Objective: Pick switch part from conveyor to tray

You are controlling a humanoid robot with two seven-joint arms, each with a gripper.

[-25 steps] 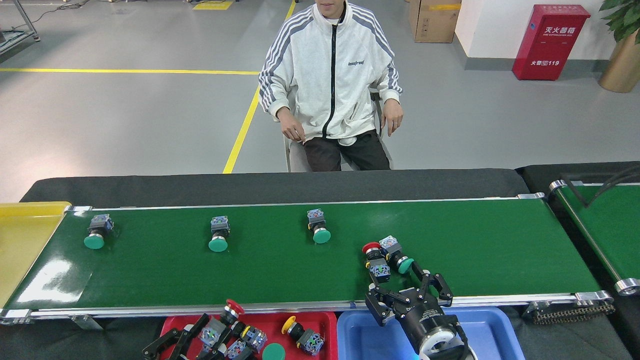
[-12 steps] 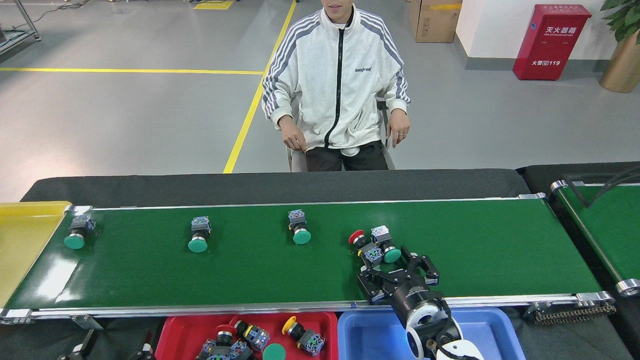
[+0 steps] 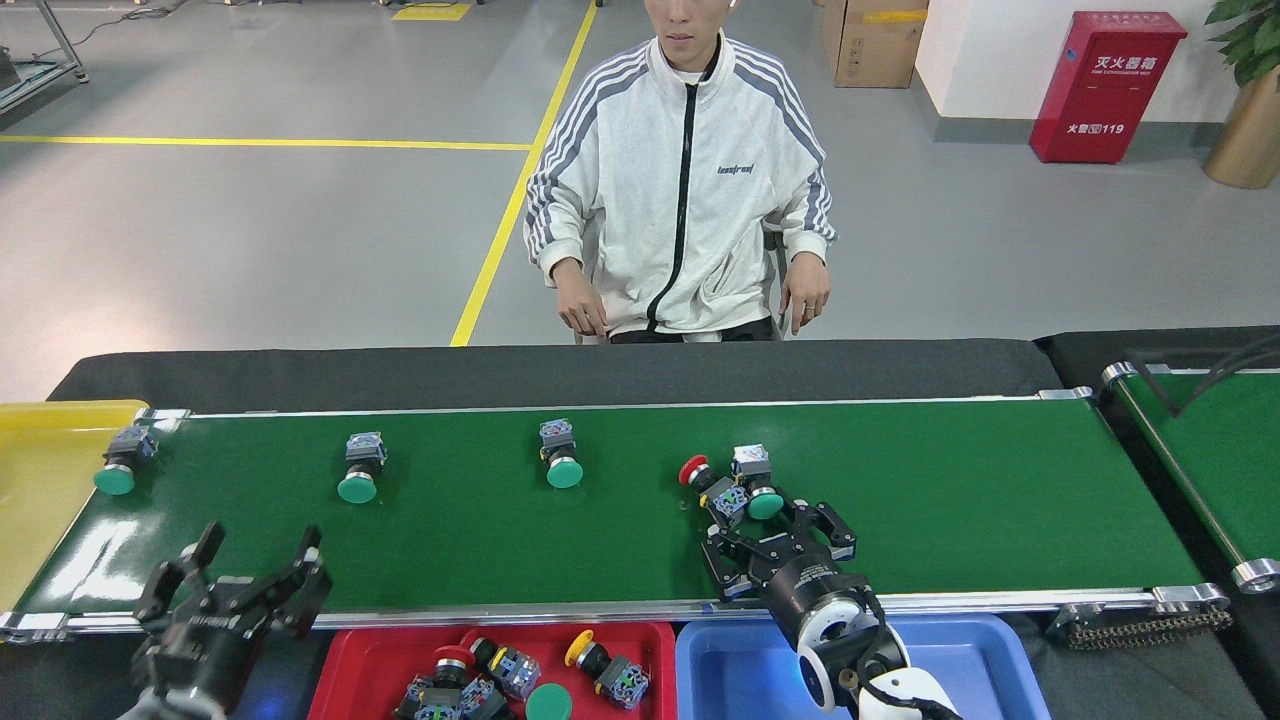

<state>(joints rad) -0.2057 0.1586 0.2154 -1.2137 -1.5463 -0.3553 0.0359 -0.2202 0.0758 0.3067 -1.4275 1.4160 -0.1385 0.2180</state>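
The left gripper (image 3: 255,570) hangs with its fingers spread apart and holds nothing, over the near rail of the conveyor (image 3: 950,490); far beyond it and to its left one green switch (image 3: 120,462) lies at the belt's end beside the yellow tray (image 3: 40,470), and two more green switches (image 3: 360,468) (image 3: 558,455) lie beyond it to its right. The right gripper (image 3: 775,530) is also spread and empty, and just past its fingertips lie a red switch (image 3: 708,484) and a green one (image 3: 752,480), touching each other. I judge that the step in hand is to take one of this pair: the fingers should close on one body only, across its narrow middle, so that the neighbour is not dragged or pushed, and the belt may carry both parts leftward. Near the left gripper, to its right, the red tray (image 3: 345,665) already holds several switches with red, yellow and green caps. Under the right wrist, the blue tray (image 3: 730,660) shows no parts in what is visible.
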